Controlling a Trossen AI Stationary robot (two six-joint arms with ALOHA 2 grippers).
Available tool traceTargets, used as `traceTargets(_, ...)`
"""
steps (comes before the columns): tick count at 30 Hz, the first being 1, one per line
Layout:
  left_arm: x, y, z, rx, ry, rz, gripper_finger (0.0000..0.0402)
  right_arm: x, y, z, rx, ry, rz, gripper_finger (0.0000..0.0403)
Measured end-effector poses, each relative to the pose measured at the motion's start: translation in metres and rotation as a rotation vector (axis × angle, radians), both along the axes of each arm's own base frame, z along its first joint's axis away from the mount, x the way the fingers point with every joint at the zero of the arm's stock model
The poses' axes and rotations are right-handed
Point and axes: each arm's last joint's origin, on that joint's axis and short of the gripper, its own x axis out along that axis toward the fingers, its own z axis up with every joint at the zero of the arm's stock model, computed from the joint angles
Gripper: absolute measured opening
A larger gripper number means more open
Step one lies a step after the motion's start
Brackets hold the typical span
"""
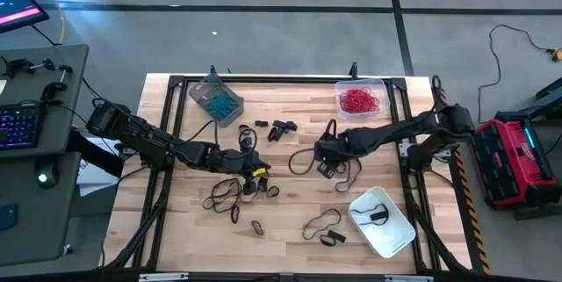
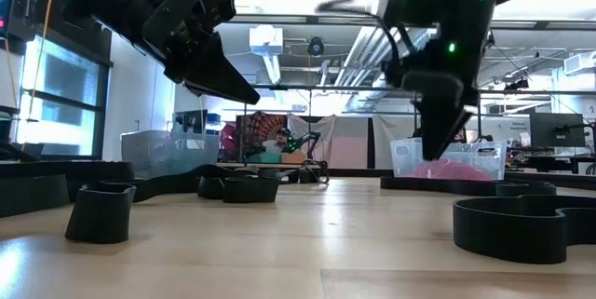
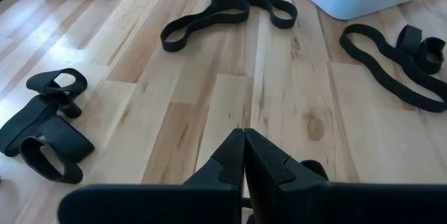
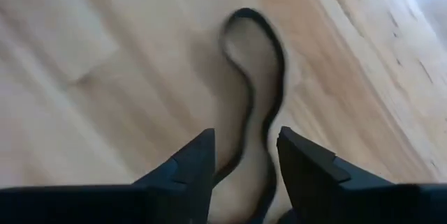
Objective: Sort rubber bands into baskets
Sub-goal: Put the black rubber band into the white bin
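Black rubber bands lie scattered flat on the wooden table (image 1: pixel 176 220); one long loop (image 4: pixel 255 77) runs under my right gripper. My right gripper (image 4: pixel 246 137) hangs at mid-table (image 1: pixel 323 155), pointing steeply down and open, a finger on either side of that loop's near end, tips clear of the wood (image 2: pixel 438 150). My left gripper (image 3: pixel 244 140) is shut on nothing and slants down above the table's middle (image 1: pixel 250 163). The grey-tinted basket (image 1: pixel 215 99) holds teal bands, the clear basket (image 1: pixel 360 99) red ones, and the whitish basket (image 1: pixel 382 222) black ones.
Several more black bands lie between the arms and toward the near edge (image 1: pixel 320 227), and small ones lie near the far middle (image 1: pixel 279 128). A dark frame rims the table (image 1: pixel 263 78). Bare wood lies at the near left.
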Motion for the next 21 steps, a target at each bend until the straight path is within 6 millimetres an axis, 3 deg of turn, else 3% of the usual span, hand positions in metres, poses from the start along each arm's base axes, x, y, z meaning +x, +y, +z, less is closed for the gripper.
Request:
traceTargets(10, 0.0, 0.0, 0.0, -0.011, -0.001, 0.001, 0.0003, -0.008, -0.021, -0.013, -0.002, 0.04, -0.013, 0.0165)
traceTargets(21, 0.0, -0.001, 0.0, -0.024, 0.002, -0.018, 0.0003, -0.008, -0.039, -0.013, 0.043, 0.038, 0.017, 0.0165)
